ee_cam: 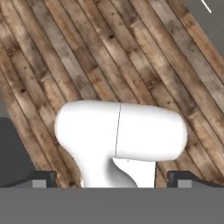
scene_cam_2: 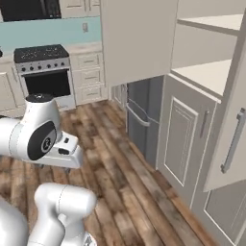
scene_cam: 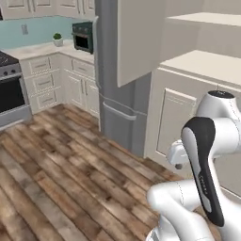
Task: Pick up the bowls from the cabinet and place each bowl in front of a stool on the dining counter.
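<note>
Two bowls are what we are after, yet we cannot make out either one from where we stand; the open shelves of the cabinet (scene_cam: 202, 66) on our right look bare in the parts we can see, so the bowls may sit deeper in or higher up. Our claw (ee_cam: 112, 177) hangs over the wooden floor (scene_cam: 61, 164), pointing down at the planks, its tips spread wide apart with nothing between them.

From the task we judge the bowls to be rigid and breakable, one glazed and likely slick, the other stone-like and perhaps heavier. We would take each by the rim, one finger inside the wall and one outside, and lift slowly so it does not swing or slip.

One upper cabinet door (scene_cam_2: 137, 41) stands swung open toward us, and a second door (scene_cam_2: 230, 129) with a slim grey handle also hangs open on the near right; either could catch the arm as it reaches in. Below the shelves the panelled lower doors are shut. Just left of the cabinet stands a tall dark grey panel (scene_cam: 115, 94) with a bar handle. On the far left are a stove (scene_cam_2: 45, 72), a pale worktop (scene_cam: 42, 49) with a small potted plant (scene_cam: 57, 38), and a built-in oven (scene_cam: 83, 37).
</note>
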